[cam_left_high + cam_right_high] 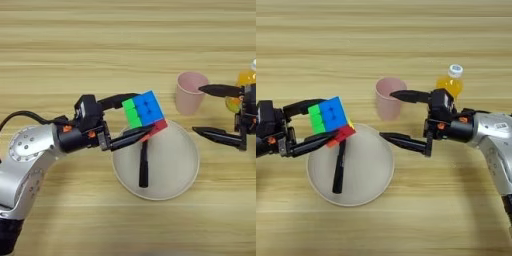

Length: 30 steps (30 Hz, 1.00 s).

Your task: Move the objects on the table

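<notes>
My left gripper (135, 116) is shut on the multicoloured puzzle cube (144, 114), holding it over the upper left rim of the round cream plate (177, 172). A black pen (144, 165) lies on the plate below the cube. The pale pink cup (388, 98) stands upright just beyond the plate. My right gripper (392, 115) is open, its fingers pointing left, one fingertip at the cup's rim and the other low by the plate's right edge. Behind that gripper stands the orange-juice bottle (450, 80) with its white cap.
The light wooden table (100, 45) fills both views. The left forearm crosses in from the lower left, and the right forearm comes in from the right edge in the right eye view.
</notes>
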Motion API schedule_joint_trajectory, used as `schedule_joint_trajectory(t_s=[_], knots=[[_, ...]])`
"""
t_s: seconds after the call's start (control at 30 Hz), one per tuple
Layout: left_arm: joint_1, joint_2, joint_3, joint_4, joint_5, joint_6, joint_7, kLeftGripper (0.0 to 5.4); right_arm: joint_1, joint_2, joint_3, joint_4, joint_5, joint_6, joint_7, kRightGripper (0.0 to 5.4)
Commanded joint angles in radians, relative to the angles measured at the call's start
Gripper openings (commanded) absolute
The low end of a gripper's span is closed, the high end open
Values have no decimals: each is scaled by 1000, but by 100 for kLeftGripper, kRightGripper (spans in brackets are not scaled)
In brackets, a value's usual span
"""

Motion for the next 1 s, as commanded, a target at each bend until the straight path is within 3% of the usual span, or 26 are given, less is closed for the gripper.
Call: schedule_joint_trajectory(t_s=[0.03,0.33,0.93,1.0], knots=[[-3,32,-33,-40,-23,43,-32,327,-28,-29,38,-27,-19,37,40,540],[-17,35,-114,-34,11,57,-57,327,-63,-33,130,-124,-12,134,86,540],[-27,26,-133,-5,56,33,-50,327,-43,-12,213,-190,-13,172,98,540],[-28,23,-133,-2,60,29,-48,327,-42,-10,214,-186,-16,169,96,513]])
